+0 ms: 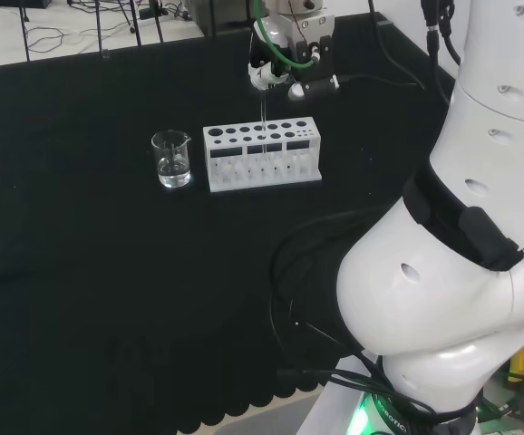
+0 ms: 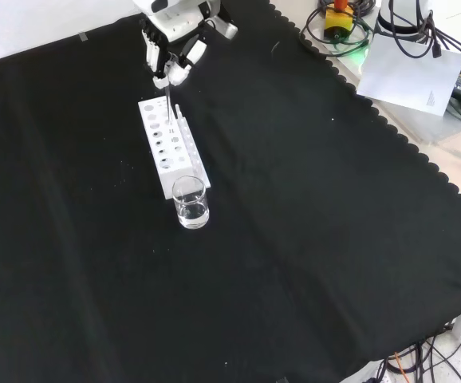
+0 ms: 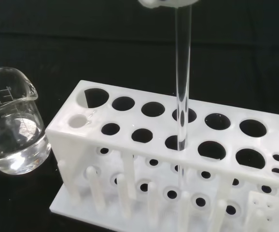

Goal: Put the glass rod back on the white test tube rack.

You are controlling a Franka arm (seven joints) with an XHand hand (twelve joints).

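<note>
Clear glass, upright and thin: the glass rod [image 3: 183, 96] hangs straight down from the hand [image 1: 271, 65], its long axis vertical, and its lower end is already passing through one of the front-row holes of the white test tube rack [image 3: 130, 145]. In the wrist view the rod runs down through the top plate and shows again between the pegs below, so I judge it well into the hole, though whether its tip has reached the base plate is hard to tell.

The hand sits directly above the rack in the head view, fingers curled in and pinching the rod's top end. In the front view the hand [image 2: 171, 56] comes in from the top, with the rod [image 2: 169, 104] dropping as a faint line onto the far end of the rack [image 2: 184, 167].

So the whole move turns on straight down: rod in line with the hole, hand right over it. What's left, by my reading, is a little more descent and then letting go.

Watch the neighbour: a glass beaker [image 1: 171, 159] with some clear liquid stands just beside the rack's left end in the head view, apart from it and off the rod's line. Nothing else crowds the black cloth [image 2: 310, 239]. The risk I see is the rod tipping against the hole's edge on release.
</note>
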